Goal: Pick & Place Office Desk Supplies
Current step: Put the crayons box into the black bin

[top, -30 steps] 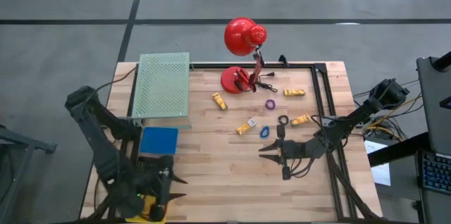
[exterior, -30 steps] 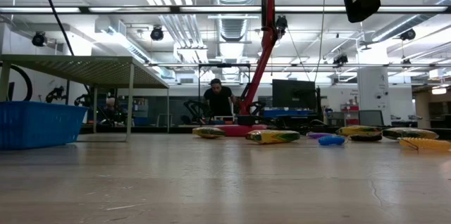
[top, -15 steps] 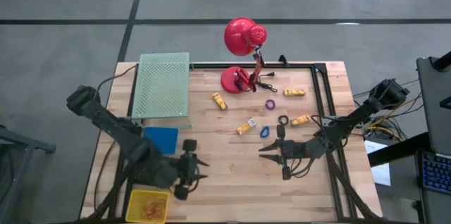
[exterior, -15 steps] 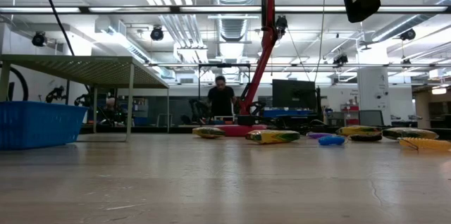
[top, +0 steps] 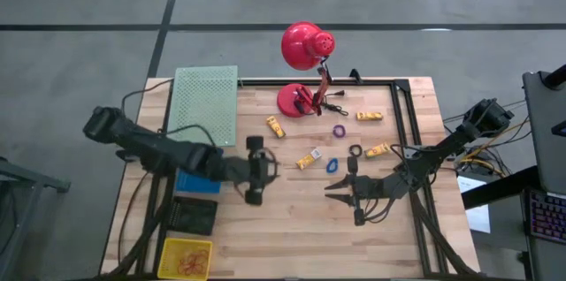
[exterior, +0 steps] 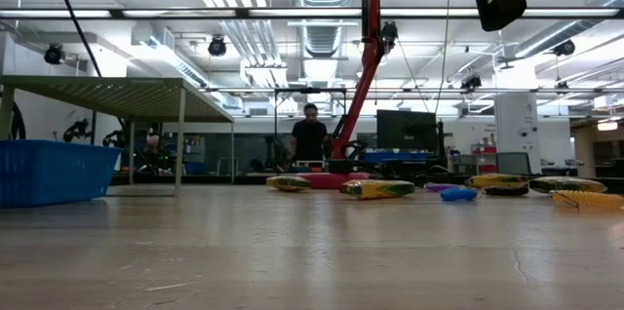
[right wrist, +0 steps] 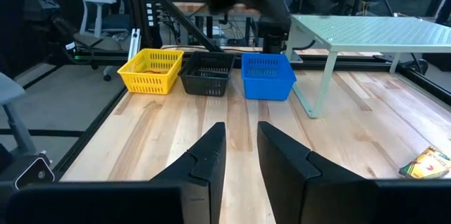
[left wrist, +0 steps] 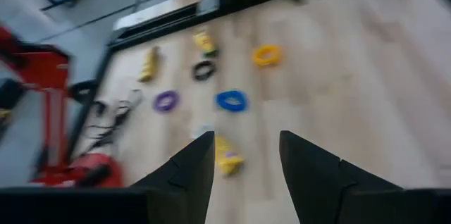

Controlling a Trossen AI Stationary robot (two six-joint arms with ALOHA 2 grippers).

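Approach step: left hand [top: 271, 168], fingers apart and empty, is reaching toward the yellow piece [left wrist: 227, 155]; next, centring and lowering. Right hand [top: 329, 193], narrowly parted, is waiting right.

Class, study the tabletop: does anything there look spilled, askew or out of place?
Yes. Small supplies lie loose on the wooden table beside the red desk lamp, outside the bins: yellow rectangular packets, a purple ring, a blue ring and a black ring. The packets point at different angles.
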